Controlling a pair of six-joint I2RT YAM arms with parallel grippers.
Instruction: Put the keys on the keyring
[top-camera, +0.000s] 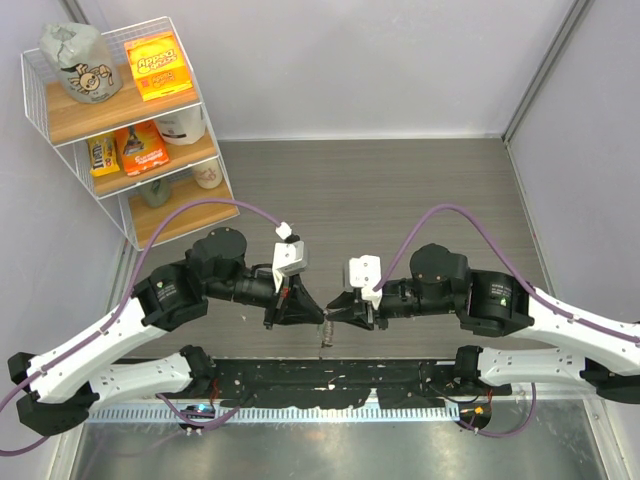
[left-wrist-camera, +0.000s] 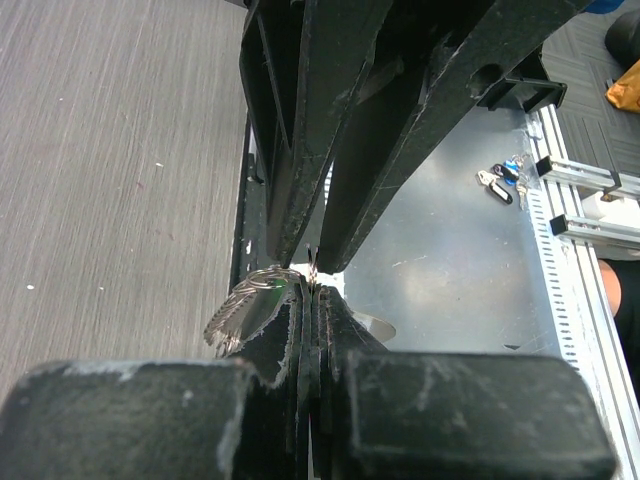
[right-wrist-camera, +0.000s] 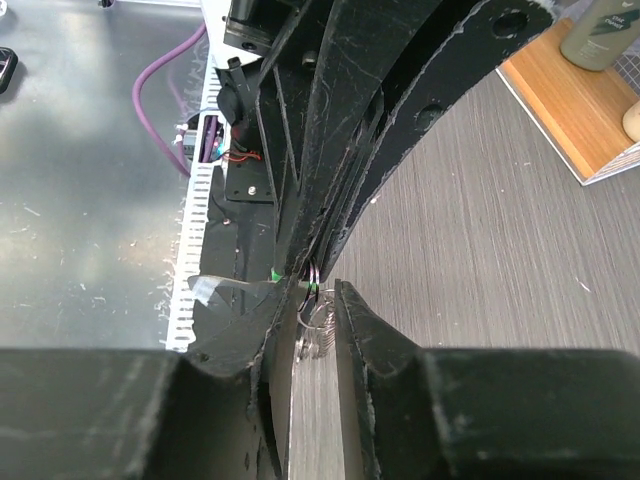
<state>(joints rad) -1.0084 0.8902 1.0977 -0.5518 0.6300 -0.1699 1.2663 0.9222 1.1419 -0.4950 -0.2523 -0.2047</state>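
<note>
Starting nearest the arm bases, a bare metal tray (left-wrist-camera: 450, 270) carries a small bunch of keys (left-wrist-camera: 500, 183) with black and blue heads, at 2 o'clock in the left wrist view. Just beyond it, over the near edge of the grey wood-grain table (top-camera: 400, 190), the two claws meet tip to tip at the middle of the top view. The left gripper (left-wrist-camera: 312, 300) is clenched, its fingers pressed flat together. The keyring (left-wrist-camera: 245, 316) spills from its tips toward 9 o'clock as a silvery, ribbed, glittering loop shaped rather like a feather. The right gripper (right-wrist-camera: 315, 298), at 3 o'clock from that meeting point, is still closing on the same knot, but whether it will pinch ring or key cannot be told. The key (right-wrist-camera: 311, 290) shows as a flat silvery blade sticking out beside the fingers, right where the tips touch. From above, a short glittering tail hangs toward 6 o'clock below them. Farthest off, at 10 o'clock, a white wire shelf (top-camera: 80, 120) holds snack boxes and bottles.
</note>
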